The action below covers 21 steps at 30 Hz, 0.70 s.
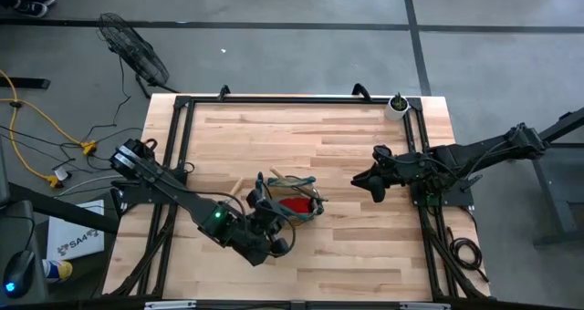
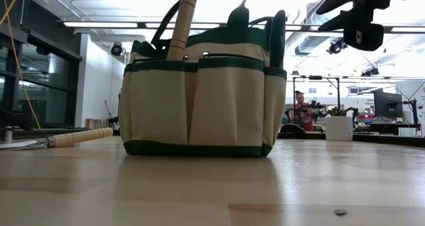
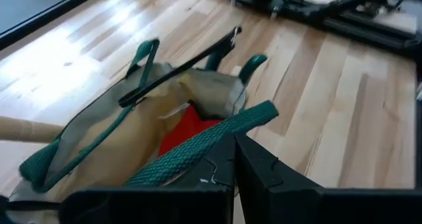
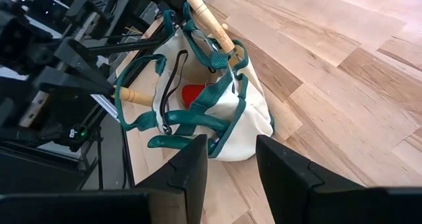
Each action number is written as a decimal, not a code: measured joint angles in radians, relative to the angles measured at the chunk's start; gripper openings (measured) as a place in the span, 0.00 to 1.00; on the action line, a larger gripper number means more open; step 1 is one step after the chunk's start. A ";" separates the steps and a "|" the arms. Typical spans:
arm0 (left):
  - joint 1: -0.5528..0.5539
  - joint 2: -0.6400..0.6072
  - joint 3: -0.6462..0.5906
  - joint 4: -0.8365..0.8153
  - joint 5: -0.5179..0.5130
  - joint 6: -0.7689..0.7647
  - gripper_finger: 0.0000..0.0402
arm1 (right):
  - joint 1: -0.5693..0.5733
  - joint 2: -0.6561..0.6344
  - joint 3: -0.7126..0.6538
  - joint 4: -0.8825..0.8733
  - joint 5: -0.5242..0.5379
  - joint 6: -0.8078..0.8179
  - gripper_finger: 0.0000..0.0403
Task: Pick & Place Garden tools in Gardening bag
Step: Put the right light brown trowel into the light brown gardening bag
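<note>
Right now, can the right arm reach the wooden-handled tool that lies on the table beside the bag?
Probably not easily. The tool lies on the far side of the gardening bag from the right gripper, and the left gripper is next to the bag.

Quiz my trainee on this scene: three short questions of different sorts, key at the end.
1. True or false: the red glove lies inside the tan fabric gardening bag with dark green trim.
2. Multiple choice: the right gripper is A) open and holding nothing, B) shut on black shears, C) down inside the bag.
3. Short answer: what lies flat outside the bag, beside it?

Key: 1 true. 2 A. 3 a wooden-handled tool.
</note>
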 joint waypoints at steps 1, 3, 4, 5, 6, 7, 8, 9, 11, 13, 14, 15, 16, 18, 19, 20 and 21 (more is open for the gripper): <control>0.000 0.000 0.000 -0.012 0.002 -0.001 0.00 | 0.000 0.000 0.000 0.000 0.000 0.000 0.30; -0.002 0.000 0.000 -0.039 0.005 -0.009 0.00 | 0.000 0.000 0.000 -0.001 0.000 0.000 0.30; -0.005 0.000 0.000 -0.052 0.008 -0.019 0.00 | 0.000 0.000 0.000 -0.001 0.000 0.000 0.30; -0.008 -0.001 0.000 -0.069 0.011 -0.032 0.00 | 0.000 0.000 0.000 -0.001 0.000 0.000 0.30; -0.008 -0.001 0.000 -0.085 0.018 -0.046 0.00 | 0.000 0.000 0.000 -0.001 0.000 0.000 0.30; -0.009 -0.001 0.001 -0.102 0.026 -0.060 0.00 | 0.000 0.000 0.000 -0.002 0.000 0.000 0.30; -0.014 -0.001 0.001 -0.117 0.036 -0.077 0.00 | 0.000 0.000 0.000 -0.002 0.000 0.000 0.30; -0.017 -0.002 0.002 -0.129 0.040 -0.092 0.00 | 0.000 0.000 0.000 -0.003 0.000 0.000 0.30; -0.022 -0.002 0.002 -0.142 0.035 -0.105 0.00 | 0.000 0.000 0.000 -0.004 0.000 0.000 0.30; -0.028 -0.002 0.002 -0.144 0.030 -0.107 0.00 | 0.000 0.000 0.000 -0.005 0.000 0.000 0.30; -0.029 -0.003 0.002 -0.144 0.022 -0.107 0.00 | 0.000 0.000 0.000 -0.005 0.000 0.000 0.30; -0.029 -0.007 0.000 -0.144 0.014 -0.107 0.00 | 0.000 0.000 0.000 -0.005 0.000 0.000 0.30; -0.029 -0.009 0.000 -0.145 0.010 -0.108 0.00 | 0.000 0.000 0.000 -0.005 0.000 0.000 0.30; -0.028 -0.012 0.002 -0.148 0.003 -0.107 0.00 | 0.000 0.000 0.000 -0.005 0.000 0.000 0.30; -0.028 -0.016 0.003 -0.154 -0.001 -0.103 0.00 | 0.000 0.000 0.000 -0.005 0.000 0.000 0.30; -0.028 -0.019 0.008 -0.156 -0.002 -0.092 0.00 | 0.000 0.000 0.000 -0.005 0.000 0.000 0.30; -0.028 -0.021 0.018 -0.155 -0.003 -0.079 0.00 | 0.000 0.000 0.000 -0.005 -0.001 0.000 0.30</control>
